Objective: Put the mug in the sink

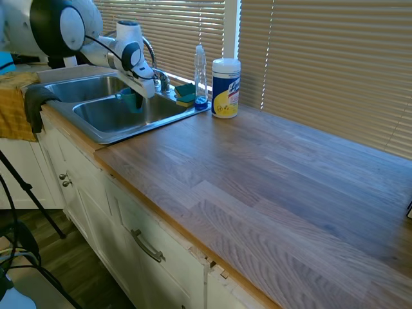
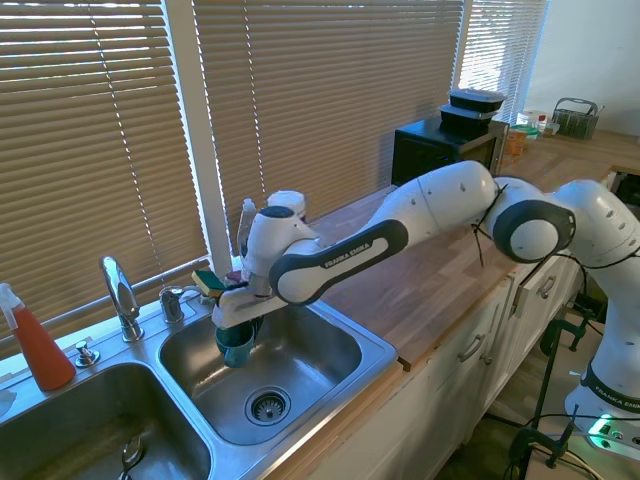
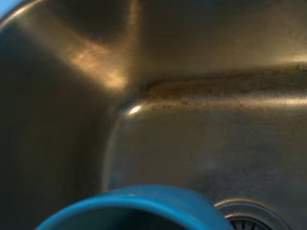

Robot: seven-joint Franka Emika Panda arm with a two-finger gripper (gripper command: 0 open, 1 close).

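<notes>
Wooden kitchen countertop [image 1: 270, 187] runs under slatted window blinds, with a double-basin stainless steel sink [image 2: 375, 345] set into it. Over the basin nearer the counter, the white arm's gripper [image 2: 238, 335] is clamped on the small teal blue-green mug [image 2: 236, 345], which hangs upright inside the basin above its floor, beside the round drain [image 2: 267, 405]. In the wrist view the mug's rim [image 3: 139, 203] shows against the steel wall. A teal-and-yellow sponge [image 1: 185, 94] lies on the sink's back ledge.

Teal mug [image 2: 237, 345], grey steel sink [image 2: 350, 335], white arm [image 2: 440, 205], striped brown wood counter [image 1: 270, 187].
</notes>
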